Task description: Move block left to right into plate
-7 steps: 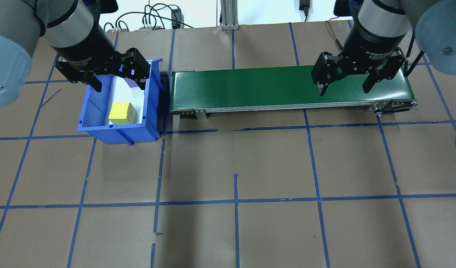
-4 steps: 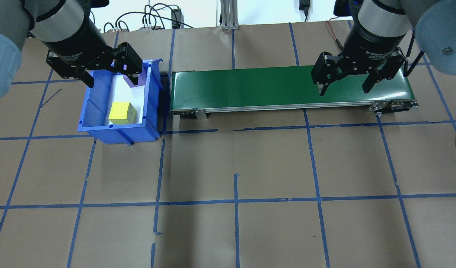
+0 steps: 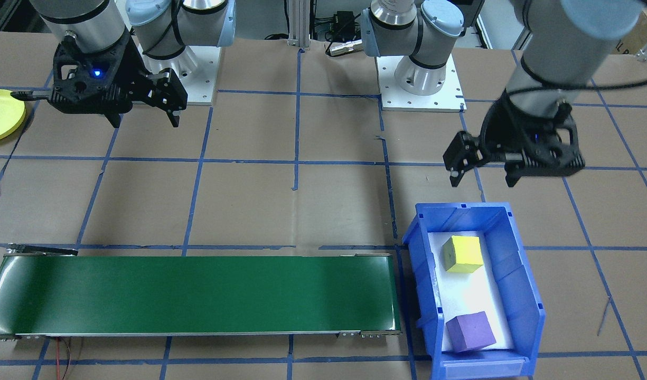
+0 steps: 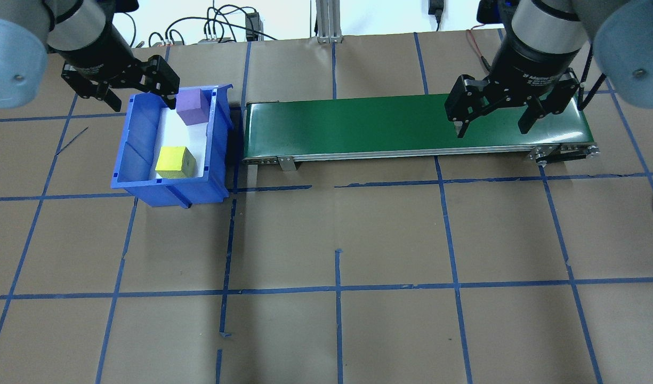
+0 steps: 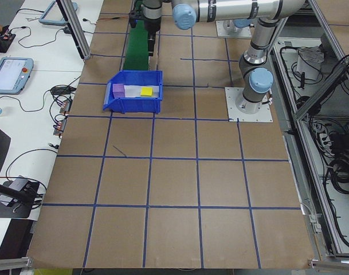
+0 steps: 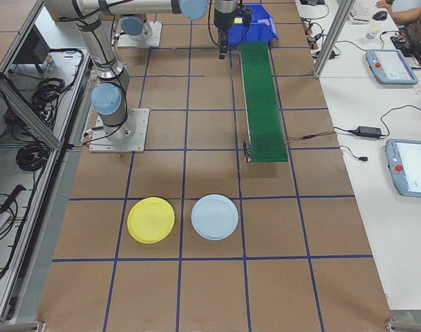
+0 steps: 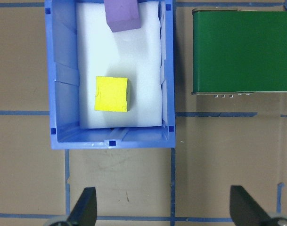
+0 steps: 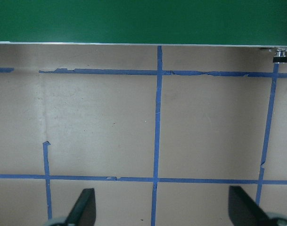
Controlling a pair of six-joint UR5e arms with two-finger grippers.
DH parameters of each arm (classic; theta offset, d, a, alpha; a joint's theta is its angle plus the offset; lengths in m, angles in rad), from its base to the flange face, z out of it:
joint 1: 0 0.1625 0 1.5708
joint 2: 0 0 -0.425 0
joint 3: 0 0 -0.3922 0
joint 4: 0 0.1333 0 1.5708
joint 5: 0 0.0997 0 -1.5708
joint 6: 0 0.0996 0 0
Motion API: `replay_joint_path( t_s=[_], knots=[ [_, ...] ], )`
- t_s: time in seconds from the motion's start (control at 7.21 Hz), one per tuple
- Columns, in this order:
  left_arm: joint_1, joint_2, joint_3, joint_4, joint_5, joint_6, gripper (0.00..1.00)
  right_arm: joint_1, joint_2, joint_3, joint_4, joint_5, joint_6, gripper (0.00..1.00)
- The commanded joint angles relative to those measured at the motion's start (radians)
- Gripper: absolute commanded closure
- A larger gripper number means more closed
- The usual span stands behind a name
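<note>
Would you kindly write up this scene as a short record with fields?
bin: blue bin beside one end of the conveyor
blocks: yellow block and purple block, both in the bin
left hand: open, empty, raised near the bin
right hand: open, empty, over the table beside the conveyor
plates: yellow plate and pale blue plate, both empty

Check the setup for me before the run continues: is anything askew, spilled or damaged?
Nothing serious. The yellow block and purple block lie inside the blue bin, and the conveyor is bare. Only the blue floor tape is ragged in places. Both the left gripper and right gripper are open, holding nothing.
</note>
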Motion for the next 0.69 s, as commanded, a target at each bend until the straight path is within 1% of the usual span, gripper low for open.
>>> replay_joint_path(
  t_s=[0.0, 0.14, 0.28, 0.42, 0.55],
  knots=[
    [0.007, -0.222, 0.138, 0.100, -0.007, 0.014, 0.00, -0.003, 0.001, 0.000, 0.000, 0.000, -0.002, 0.00],
    [0.008, -0.306, 0.224, 0.111, -0.007, 0.025, 0.00, 0.000, -0.001, 0.002, -0.002, 0.000, 0.003, 0.00],
    [0.012, -0.389, 0.287, 0.156, -0.006, 0.026, 0.00, 0.000, 0.000, 0.000, 0.000, 0.000, 0.001, 0.00],
    [0.039, -0.446, 0.326, 0.178, -0.036, 0.028, 0.00, -0.003, 0.004, 0.000, -0.002, 0.000, 0.001, 0.00],
    [0.056, -0.501, 0.344, 0.254, -0.084, 0.039, 0.00, 0.000, 0.002, 0.002, -0.002, -0.001, 0.001, 0.00]
  ],
)
